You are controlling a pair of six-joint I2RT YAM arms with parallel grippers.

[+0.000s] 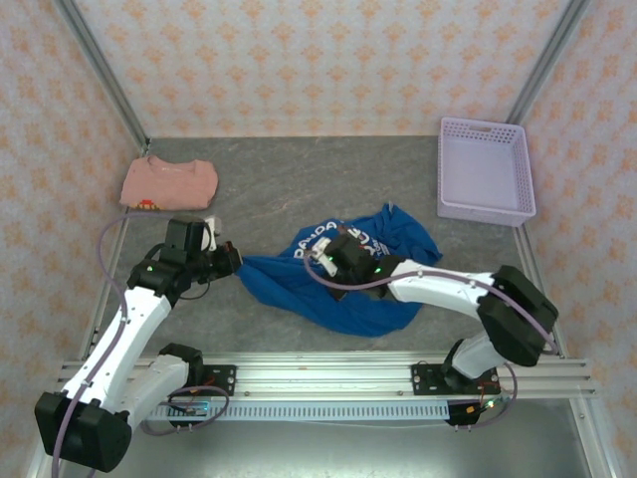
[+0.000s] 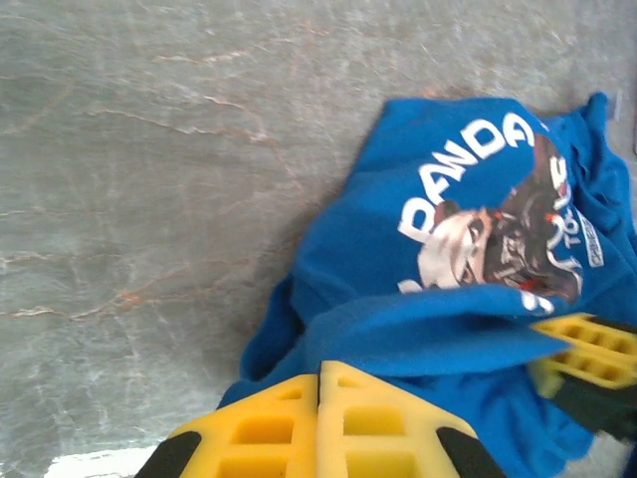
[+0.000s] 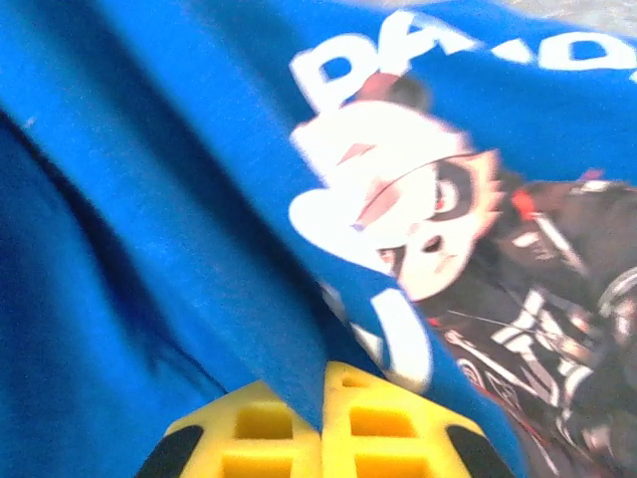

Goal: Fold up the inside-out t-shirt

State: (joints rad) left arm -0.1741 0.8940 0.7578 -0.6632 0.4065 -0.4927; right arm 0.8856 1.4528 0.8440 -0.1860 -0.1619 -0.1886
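Wide view first: the grey table [image 1: 259, 179], and in the middle of it, towards the near edge, lies the blue t-shirt [image 1: 348, 299], one only, crumpled in a loose heap with its panda print turned up. Off at the far right sits one lavender basket [image 1: 486, 213], and at the far left one pink shirt [image 1: 169, 183], neatly folded and well apart from the action. Now the two grippers, and both are in the cloth! The left gripper [image 2: 318, 370] has its yellow fingers pressed together at the heap's left tip, seemingly nipping the edge of the fabric. The right gripper [image 3: 323, 370] is pressed together too, pinching a fold just beside the print. This is soft, light cotton (it will sag and bunch wherever it isn't held), nothing fragile, not slippery. Best holds, I'd judge, are hems, shoulder seams or corners, taken well apart so the cloth spreads flat.
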